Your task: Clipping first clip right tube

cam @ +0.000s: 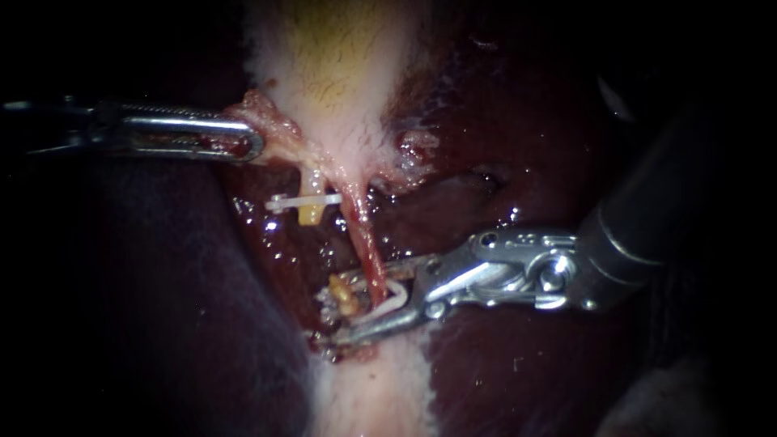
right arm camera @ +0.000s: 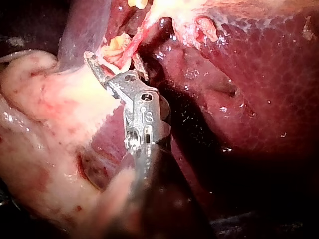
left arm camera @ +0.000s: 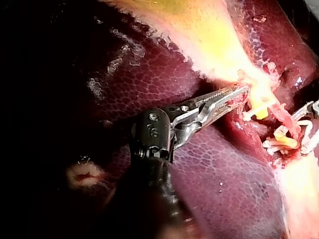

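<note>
clip (cam: 303, 201) on left tube (cam: 310, 213), right tube (cam: 366, 243) beside

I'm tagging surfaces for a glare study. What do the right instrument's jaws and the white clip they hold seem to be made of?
Right instrument: jaws look like polished metal, silvery with sharp bright glints. White clip: probably plastic, opaque with a soft sheen and no mirror glints, though that is uncertain.

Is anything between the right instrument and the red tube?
Yes, the white clip. The right instrument holds a loaded clip in its jaws, and the right tube runs straight between them.
</note>
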You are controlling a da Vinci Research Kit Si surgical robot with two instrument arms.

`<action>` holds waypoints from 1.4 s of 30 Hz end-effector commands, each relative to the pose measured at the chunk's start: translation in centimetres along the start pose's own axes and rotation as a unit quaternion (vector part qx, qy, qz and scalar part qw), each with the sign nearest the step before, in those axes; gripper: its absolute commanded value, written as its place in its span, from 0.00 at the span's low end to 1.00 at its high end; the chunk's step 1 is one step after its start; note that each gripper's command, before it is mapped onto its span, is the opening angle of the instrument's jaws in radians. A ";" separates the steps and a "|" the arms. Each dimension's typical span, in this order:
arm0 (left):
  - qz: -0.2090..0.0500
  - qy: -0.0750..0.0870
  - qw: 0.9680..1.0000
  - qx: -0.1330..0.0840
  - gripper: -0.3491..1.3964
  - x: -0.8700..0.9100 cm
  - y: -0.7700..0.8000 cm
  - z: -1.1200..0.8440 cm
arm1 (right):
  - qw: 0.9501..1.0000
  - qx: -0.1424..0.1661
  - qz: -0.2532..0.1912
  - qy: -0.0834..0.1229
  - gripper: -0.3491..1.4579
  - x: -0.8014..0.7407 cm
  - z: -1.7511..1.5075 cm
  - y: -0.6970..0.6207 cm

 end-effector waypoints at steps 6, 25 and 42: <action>0.000 0.000 1.000 -0.001 0.00 0.00 0.00 0.00 | 1.000 0.026 -0.003 0.007 0.46 0.01 0.00 -0.19; 0.000 0.000 1.000 -0.001 0.00 0.00 -0.01 0.00 | 0.998 0.063 0.005 0.014 0.40 0.10 0.18 -0.25; 0.000 0.000 1.000 -0.001 0.00 0.00 -0.01 0.00 | 0.998 0.069 0.008 0.011 0.27 0.12 0.19 -0.20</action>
